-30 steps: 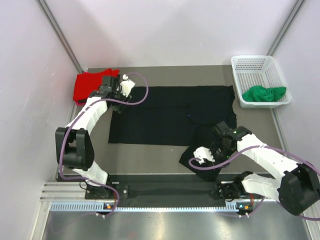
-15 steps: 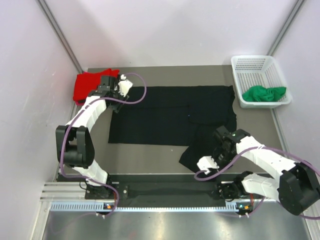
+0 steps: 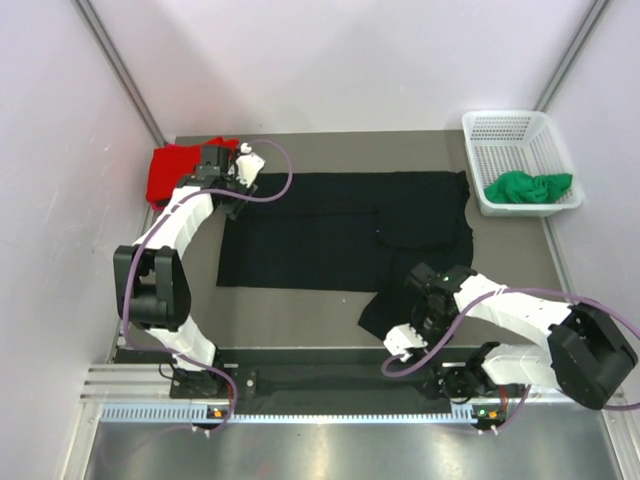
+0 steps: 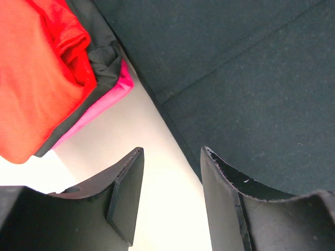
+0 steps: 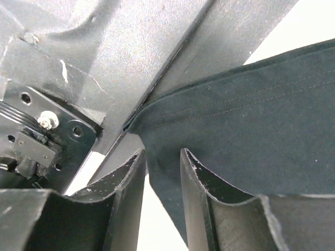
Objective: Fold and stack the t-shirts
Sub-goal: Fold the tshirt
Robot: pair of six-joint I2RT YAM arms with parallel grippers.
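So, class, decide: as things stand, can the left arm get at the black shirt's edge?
Probably yes: the left pincer hangs open right beside the edge of the black shirt, with only bare table between them.

We see only a thin strip of the pink shirt (image 4: pixel 116 91) under the red shirt (image 4: pixel 36 73). We can tell the right gripper (image 5: pixel 162 154) is not pinching the black shirt (image 5: pixel 251 120).

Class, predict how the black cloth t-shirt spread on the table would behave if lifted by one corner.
Probably floppy: the black cloth t-shirt lies flat, its near corner rumpled. Likely light, since the stitched hem looks thin. Pushed, it would probably bunch, not slide whole.
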